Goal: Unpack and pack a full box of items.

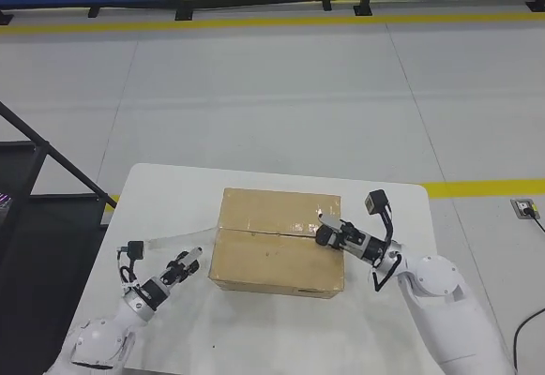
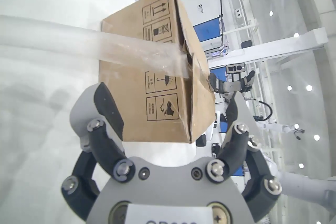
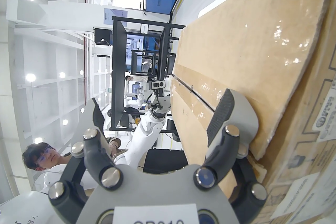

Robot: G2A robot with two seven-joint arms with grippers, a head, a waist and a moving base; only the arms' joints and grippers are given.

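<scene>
A closed cardboard box stands in the middle of the white table, its top flaps meeting along a centre seam. My left gripper is open just off the box's left end, level with the printed end face; both jaws are apart and hold nothing. A strip of clear tape hangs loose from that end and trails away over the table. My right gripper is open at the right end of the box top, with one finger lying on the flap beside the seam.
A black metal frame stands against the table's left side. A floor socket with a cable lies to the right of the table. Bare table surface runs in front of the box and along its back edge.
</scene>
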